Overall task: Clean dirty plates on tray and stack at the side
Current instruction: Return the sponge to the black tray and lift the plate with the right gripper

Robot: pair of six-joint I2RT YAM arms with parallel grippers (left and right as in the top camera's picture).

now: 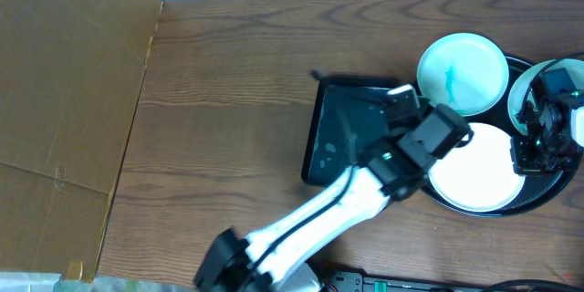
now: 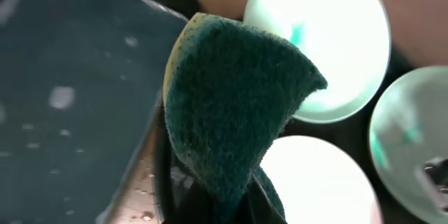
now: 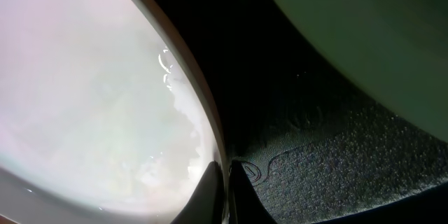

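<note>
end effector on my left (image 2: pixel 224 206) is clamped on a folded green sponge (image 2: pixel 238 105) with a yellow back. it hangs over the edge where the wet rectangular black tray (image 1: pixel 342 132) meets the round black tray (image 1: pixel 538 203) on the wooden tabletop (image 1: pixel 228 100). all three plates lie on the round tray: the far plate (image 1: pixel 463 73) and right plate (image 2: pixel 406 133) show teal smears, the near plate (image 1: pixel 474 173) looks plain white. my right end effector (image 3: pixel 227 185) is closed, tips down at the near plate's rim; whether it pinches that rim i cannot tell.
</note>
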